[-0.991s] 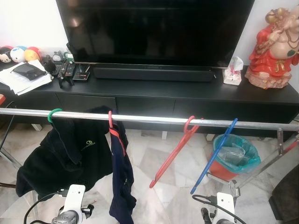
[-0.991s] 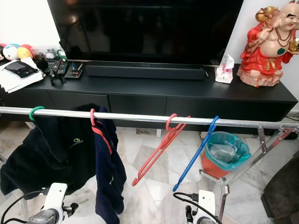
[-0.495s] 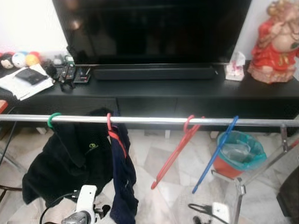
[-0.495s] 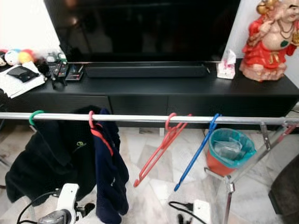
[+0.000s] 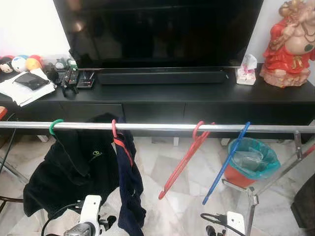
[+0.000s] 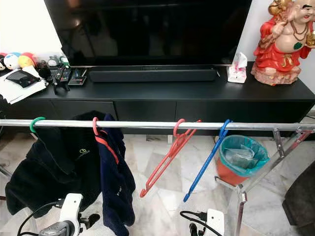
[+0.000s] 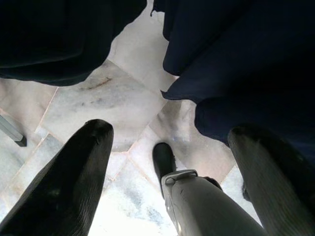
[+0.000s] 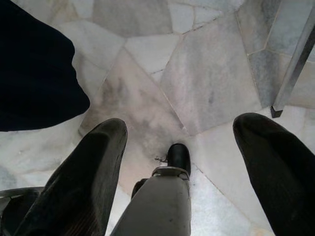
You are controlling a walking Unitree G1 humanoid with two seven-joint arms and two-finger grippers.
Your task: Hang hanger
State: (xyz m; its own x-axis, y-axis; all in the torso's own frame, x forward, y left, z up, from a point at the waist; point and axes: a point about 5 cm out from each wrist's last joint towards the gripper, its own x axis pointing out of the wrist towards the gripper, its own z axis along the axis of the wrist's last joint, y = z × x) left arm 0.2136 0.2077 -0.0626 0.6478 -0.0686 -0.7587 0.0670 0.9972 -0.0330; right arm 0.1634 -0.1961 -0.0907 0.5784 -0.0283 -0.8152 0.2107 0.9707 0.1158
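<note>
Hanging on the silver rail [image 5: 162, 127] in front of the black TV cabinet [image 5: 197, 101], the red hanger [image 5: 184, 156] and the blue hanger [image 5: 227, 162] are empty and sit side by side, both slanting down to the left. Further left a green hook [image 5: 55, 126] carries a black jacket [image 5: 69, 167], and beside it a navy garment [image 5: 129, 191] hangs from a pink hook. Both arms are low, under the rail. The left gripper [image 7: 172, 167] has its fingers [image 7: 64, 182] spread wide and holds nothing, with dark cloth just ahead. The right gripper [image 8: 179, 157] is also spread wide and empty above the marble floor [image 8: 206, 83].
</note>
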